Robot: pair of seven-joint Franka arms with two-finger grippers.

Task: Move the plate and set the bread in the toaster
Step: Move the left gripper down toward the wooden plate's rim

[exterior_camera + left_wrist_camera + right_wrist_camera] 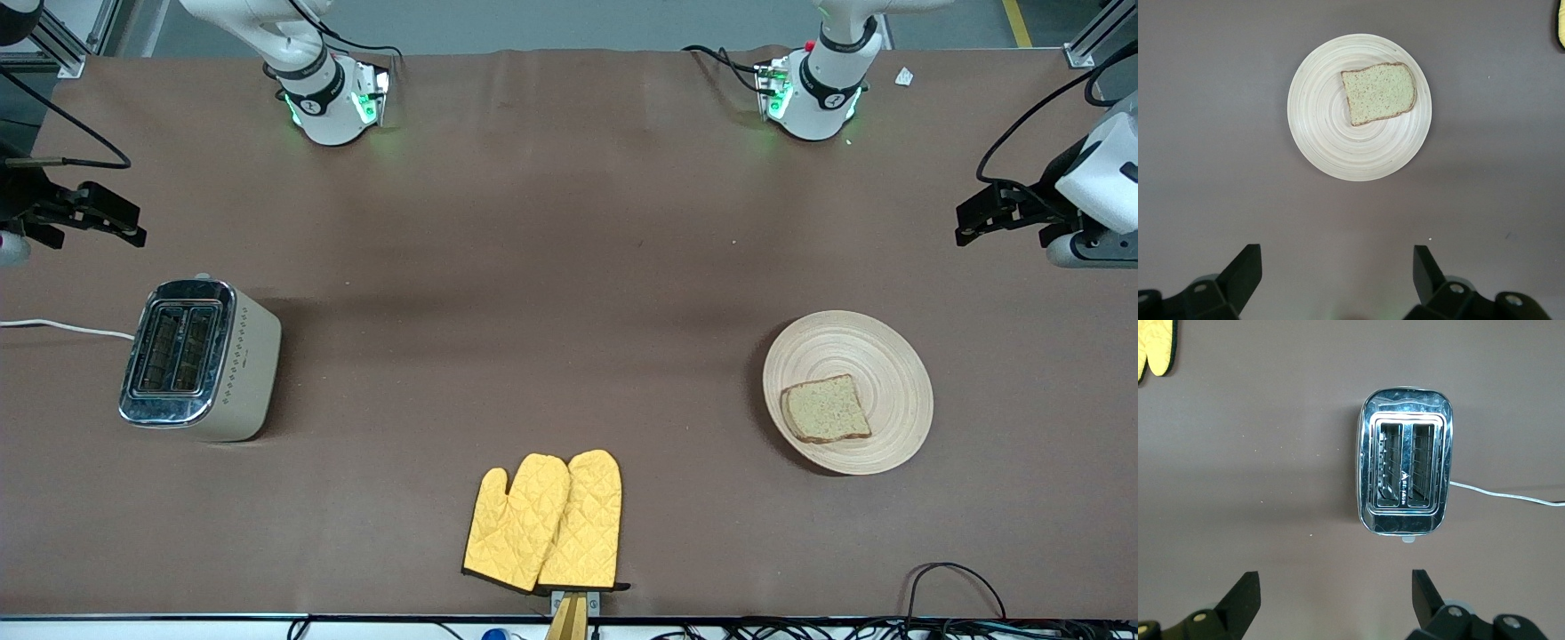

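So here's where I'm at. The plate (847, 391) sits flat on the brown tabletop (551, 267) toward the left arm's end, and the bread (825, 409) lies on it, off-centre, on the part of the plate nearer the front camera. The toaster (200, 360) stands upright toward the right arm's end, well apart from the plate, both slots facing up and looking empty from my right wrist view, though the glare on the chrome makes that a bit hard to swear by. Its white cord (67, 327) trails off toward the table edge.

Left end effector (1000, 213) hangs in the air over bare tabletop by the plate's end, fingers (1245, 270) spread wide, nothing between them. In its wrist view I'm looking straight down at the plate and the slice.

Right end effector (98, 218) hangs the same way over bare tabletop near the toaster, fingers (1245, 597) wide apart and holding nothing.

A pair of yellow oven mitts (547, 524) lies side by side, overlapping, at the table edge closest to the front camera, roughly between the toaster and the plate.
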